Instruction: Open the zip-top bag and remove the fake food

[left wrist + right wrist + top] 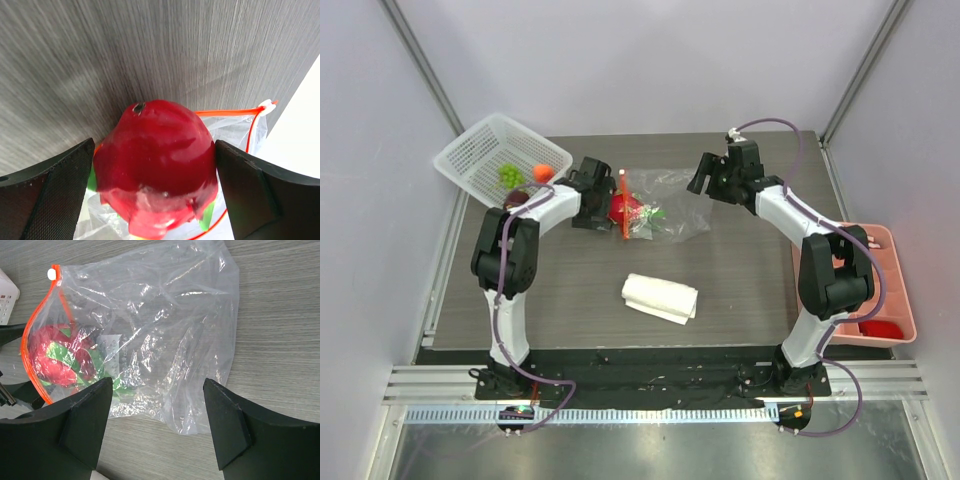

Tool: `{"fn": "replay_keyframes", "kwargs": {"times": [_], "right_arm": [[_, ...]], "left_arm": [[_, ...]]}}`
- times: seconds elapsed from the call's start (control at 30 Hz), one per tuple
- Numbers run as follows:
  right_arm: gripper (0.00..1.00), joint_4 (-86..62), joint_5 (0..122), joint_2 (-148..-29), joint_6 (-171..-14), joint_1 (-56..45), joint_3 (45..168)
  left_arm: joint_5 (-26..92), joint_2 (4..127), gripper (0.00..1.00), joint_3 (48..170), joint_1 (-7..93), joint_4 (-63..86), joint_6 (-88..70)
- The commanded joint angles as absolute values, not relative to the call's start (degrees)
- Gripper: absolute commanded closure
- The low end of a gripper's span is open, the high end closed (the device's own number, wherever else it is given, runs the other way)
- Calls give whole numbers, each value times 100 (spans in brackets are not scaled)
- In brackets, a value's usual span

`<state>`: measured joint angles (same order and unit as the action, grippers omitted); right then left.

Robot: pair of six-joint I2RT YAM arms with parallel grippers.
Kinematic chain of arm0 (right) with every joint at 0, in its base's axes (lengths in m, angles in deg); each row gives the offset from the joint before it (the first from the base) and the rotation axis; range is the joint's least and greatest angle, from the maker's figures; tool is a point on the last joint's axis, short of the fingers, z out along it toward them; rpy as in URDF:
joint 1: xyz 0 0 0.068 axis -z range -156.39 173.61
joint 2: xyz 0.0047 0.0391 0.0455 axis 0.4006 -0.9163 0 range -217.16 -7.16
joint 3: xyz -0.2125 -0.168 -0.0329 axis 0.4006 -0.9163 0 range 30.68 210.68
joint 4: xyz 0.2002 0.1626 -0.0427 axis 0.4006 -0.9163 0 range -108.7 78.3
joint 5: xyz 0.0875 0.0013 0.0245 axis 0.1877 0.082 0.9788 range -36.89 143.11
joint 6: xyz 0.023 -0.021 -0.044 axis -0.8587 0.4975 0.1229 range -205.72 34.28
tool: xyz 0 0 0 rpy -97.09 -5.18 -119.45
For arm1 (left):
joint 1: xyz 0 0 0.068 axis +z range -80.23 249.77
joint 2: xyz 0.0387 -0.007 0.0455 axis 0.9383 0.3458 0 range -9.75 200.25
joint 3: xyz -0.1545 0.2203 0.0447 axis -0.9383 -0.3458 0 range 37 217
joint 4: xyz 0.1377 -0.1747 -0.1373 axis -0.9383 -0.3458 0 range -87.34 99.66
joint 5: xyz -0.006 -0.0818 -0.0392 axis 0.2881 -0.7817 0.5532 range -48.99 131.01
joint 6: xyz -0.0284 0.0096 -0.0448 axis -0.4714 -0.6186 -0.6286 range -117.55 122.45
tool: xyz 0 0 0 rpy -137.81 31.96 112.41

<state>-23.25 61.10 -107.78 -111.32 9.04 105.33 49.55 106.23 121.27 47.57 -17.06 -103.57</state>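
Your bench [740,290] carries the zip-top bag [670,200] at its middle rear, with the mouth open leftward. The dragon fruit [157,165] sits in that mouth, and your left pincer [155,152] is spread wide around it. Your right pincer [157,385] hangs wide and empty above the bag.

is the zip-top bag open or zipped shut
Open: the zip-top bag gapes, its orange-edged mouth spread wide around the dragon fruit.

My left gripper [155,150]: jaws at full spread, arm reaching forward, wrist turned inward. My right gripper [157,390]: jaws parted wide, hovering, angled down.
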Motion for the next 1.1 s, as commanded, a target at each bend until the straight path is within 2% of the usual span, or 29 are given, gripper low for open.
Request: {"fn": "replay_keyframes", "kwargs": {"times": [0.0,0.07,0.13,0.17,0.33,0.37,0.4,0.43,0.47,1.07], "right_arm": [[21,-2092,6032,-10481,-11068,876,10486],[21,-2084,6006,-10498,-11077,867,10477],[21,-2084,5997,-10507,-11068,876,10477],[21,-2084,6014,-10516,-11068,876,10485],[21,-2075,5988,-10481,-11059,876,10477],[21,-2084,5979,-10463,-11059,867,10459],[21,-2084,5971,-10446,-11059,876,10468],[21,-2084,5953,-10437,-11050,876,10468],[21,-2092,5953,-10428,-11050,867,10459],[21,-2154,5821,-10331,-10971,867,10450]], "left_arm": [[5007,10758,0,12111,4674,-1442,-10223],[5059,10785,1,12155,4639,-1319,-10118],[5094,10732,10,12059,4639,-1153,-10108],[5094,10697,24,11876,4639,-813,-10109],[5296,10399,58,11584,4630,-572,-10003],[5375,10337,71,11479,4639,-572,-9977],[5480,10250,77,11435,4639,-572,-9959],[5559,10136,94,11374,4648,-572,-9924],[5621,10056,100,11321,4665,-624,-9872],[7106,8527,100,11179,4788,-809,-7306]]}}
